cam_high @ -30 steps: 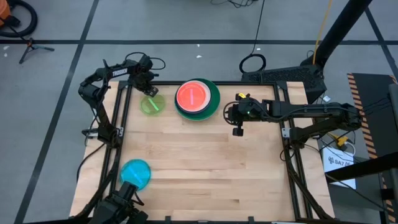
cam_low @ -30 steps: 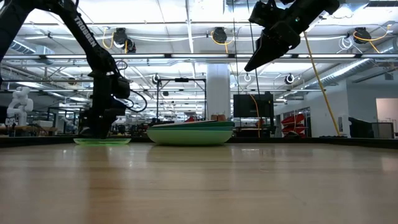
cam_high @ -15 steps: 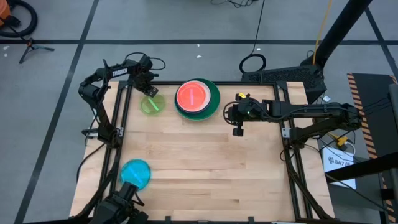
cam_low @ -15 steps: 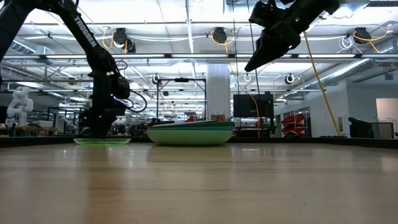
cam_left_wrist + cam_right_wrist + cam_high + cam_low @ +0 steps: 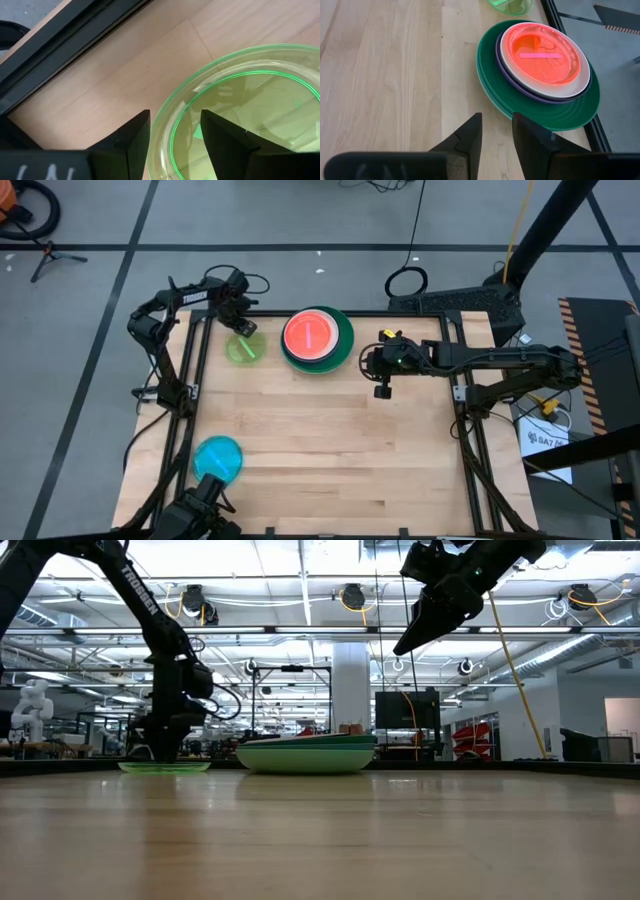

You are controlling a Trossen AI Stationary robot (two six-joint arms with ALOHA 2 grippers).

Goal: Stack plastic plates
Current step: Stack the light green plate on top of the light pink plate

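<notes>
A stack of plates [image 5: 318, 338] sits near the table's far edge: large green ones at the bottom, then purple, white, and an orange one [image 5: 546, 60] on top. A yellow-green plate [image 5: 244, 350] lies flat to the left of the stack. A blue plate [image 5: 218, 457] lies near the near-left corner. My left gripper [image 5: 173, 117] is open and low at the yellow-green plate's far rim, one finger inside and one outside. My right gripper [image 5: 497, 135] is open and hovers high to the right of the stack [image 5: 305, 755]. My left gripper comes down from above with the yellow-green plate's far rim [image 5: 167, 145] between its two fingers, one inside the plate and one outside. Whether either finger touches the rim, I cannot tell. The plate lies flat on the table.
A black frame rail [image 5: 75, 35] runs along the table's far edge just behind the yellow-green plate, with more rails along both sides. Another robot arm reaches in at the blue plate's near side. Bare wood [image 5: 340, 440] fills the middle and right of the table.
</notes>
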